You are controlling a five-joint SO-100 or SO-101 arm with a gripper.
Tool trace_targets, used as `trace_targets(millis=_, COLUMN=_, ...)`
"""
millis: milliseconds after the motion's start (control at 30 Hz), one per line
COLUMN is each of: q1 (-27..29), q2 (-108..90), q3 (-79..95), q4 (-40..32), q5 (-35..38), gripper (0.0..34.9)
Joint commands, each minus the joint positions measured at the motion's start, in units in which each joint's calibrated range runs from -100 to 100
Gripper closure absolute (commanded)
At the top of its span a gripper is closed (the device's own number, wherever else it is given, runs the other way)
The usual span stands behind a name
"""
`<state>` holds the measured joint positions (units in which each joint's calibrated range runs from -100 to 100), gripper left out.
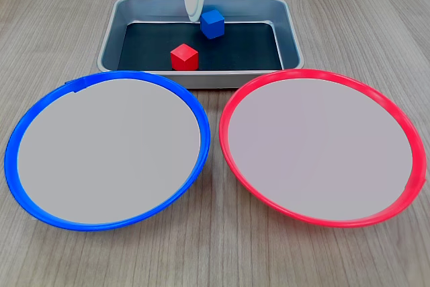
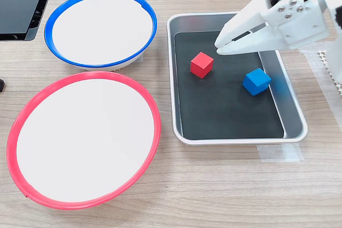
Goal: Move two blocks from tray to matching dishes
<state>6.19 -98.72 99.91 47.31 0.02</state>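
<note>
Wooden table [image 2: 214, 185] — only second exterior view shows black panels [image 2: 21, 4].

— What's in the tray [image 1: 290, 38]?
— Both cubes, on its black floor: the red block [image 1: 184, 57] towards the front, the blue block [image 1: 212, 23] further back.
— And the arm?
— Its white gripper [image 1: 192, 10] hovers above the tray, clear of the blue block and nearer the red one.
— The plates?
— The blue-rimmed dish [image 1: 107, 150] is on the first exterior view's left, the red-rimmed dish [image 1: 322, 146] on its right, neither holding anything

Light wood-grain tabletop [image 1: 60, 25]; black panel [image 2: 21, 4] at second exterior view's top left.
</note>
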Motion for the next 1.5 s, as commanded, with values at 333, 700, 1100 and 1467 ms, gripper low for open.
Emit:
trace_targets(millis=333, q1=-0.41, q2=-0.26, q3=0.09, q4=0.11, q5=-0.10, gripper=34.6)
trace_targets(millis=700, q1=-0.41, q2=-0.26, q3=0.09, q4=0.11, q5=-0.10, gripper=33.1)
trace_targets(millis=1100, q1=0.06, q2=32.41, q3=-25.13, q4=4.49, q5=-11.62, gripper=34.8)
trace_targets(millis=1467, q1=2.13, q2=71.47, q3=-50.52, q4=9.93, q5=-17.48, gripper=18.3)
